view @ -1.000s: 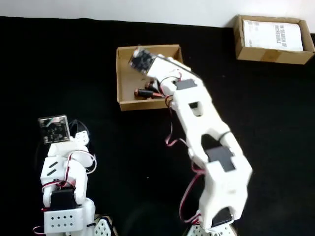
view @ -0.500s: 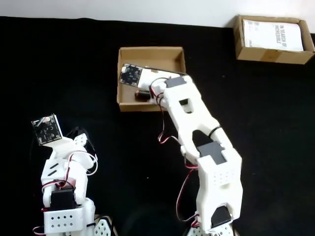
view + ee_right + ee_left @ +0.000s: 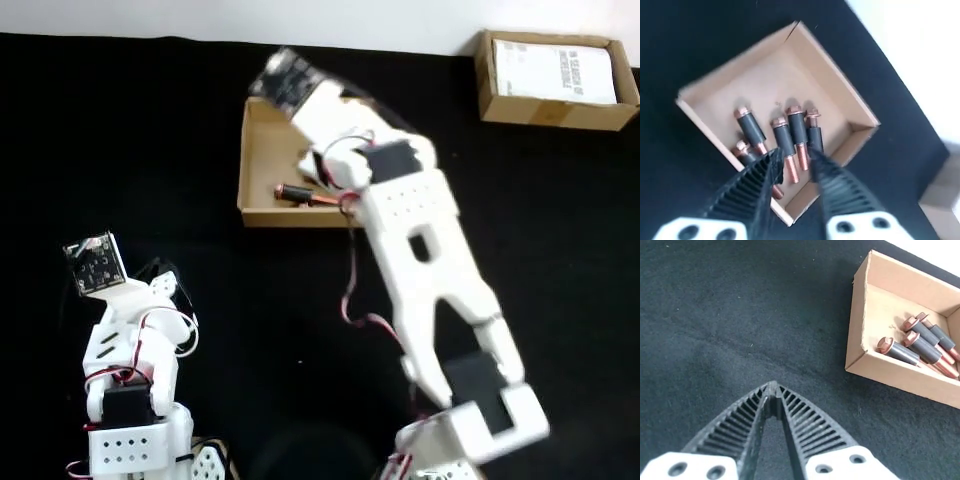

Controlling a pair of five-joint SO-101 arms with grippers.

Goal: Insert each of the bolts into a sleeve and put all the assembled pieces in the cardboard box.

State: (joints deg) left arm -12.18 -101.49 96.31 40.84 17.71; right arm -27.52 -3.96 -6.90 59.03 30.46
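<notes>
R gripper (image 3: 794,151) hung over the cardboard box (image 3: 765,80) w/ jaws narrowly parted & holding nothing, five sleeved bolts (image 3: 754,131) lying on its floor, while L gripper (image 3: 772,386) sat w/ jaws pressed together above black table (image 3: 715,315).

Bright, even light falls from above. The black cloth (image 3: 150,130) swallows it and shows almost no shadow, while the white right arm (image 3: 420,250) comes out very bright, its upper faces close to washed out. In the right wrist view the pale strip (image 3: 920,55) beyond the cloth glares. Inside the box (image 3: 860,320) the bolts (image 3: 905,351) throw short, soft shadows on the floor (their copper heads carry small glints). The ribs of the left gripper (image 3: 771,386) catch a dull grey sheen.
</notes>
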